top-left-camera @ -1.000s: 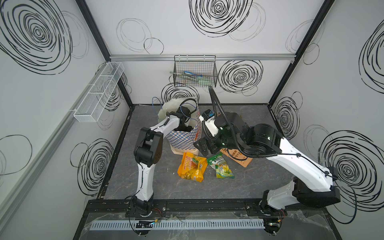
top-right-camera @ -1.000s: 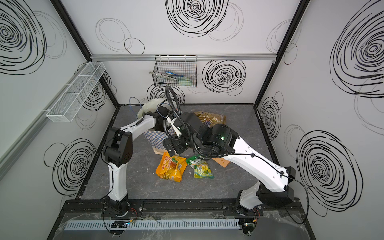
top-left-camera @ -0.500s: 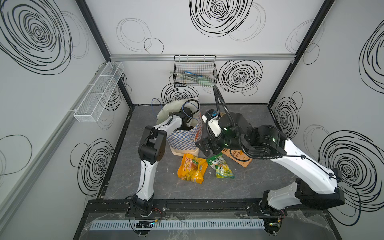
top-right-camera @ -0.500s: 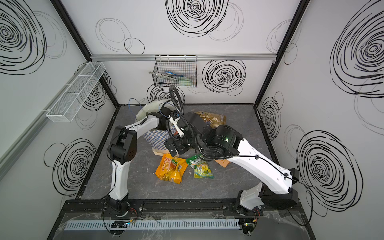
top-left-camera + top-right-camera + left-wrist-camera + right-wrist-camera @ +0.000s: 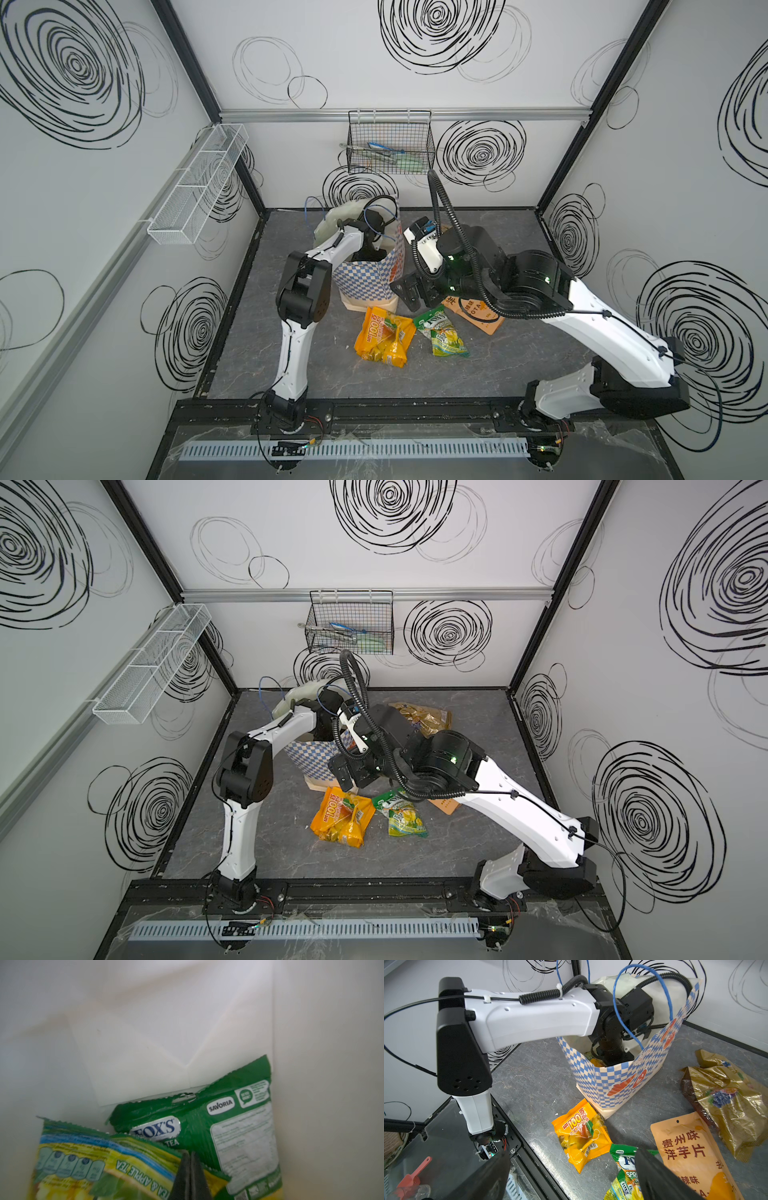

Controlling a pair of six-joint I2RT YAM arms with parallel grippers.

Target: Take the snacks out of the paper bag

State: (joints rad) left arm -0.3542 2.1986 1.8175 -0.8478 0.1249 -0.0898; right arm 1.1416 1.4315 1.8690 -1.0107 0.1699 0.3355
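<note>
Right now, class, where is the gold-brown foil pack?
In a top view, the gold-brown foil pack lies on the tabletop, back right of the paper bag.

Both top views are bright and evenly lit; inside the paper bag [image 5: 158, 1028] the left wrist view is dim and blurred.

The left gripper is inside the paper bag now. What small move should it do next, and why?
Probably lift the left gripper slowly straight up: its jaws are shut at the edge of the yellow-green packet inside the paper bag, seemingly pinching it.
</note>
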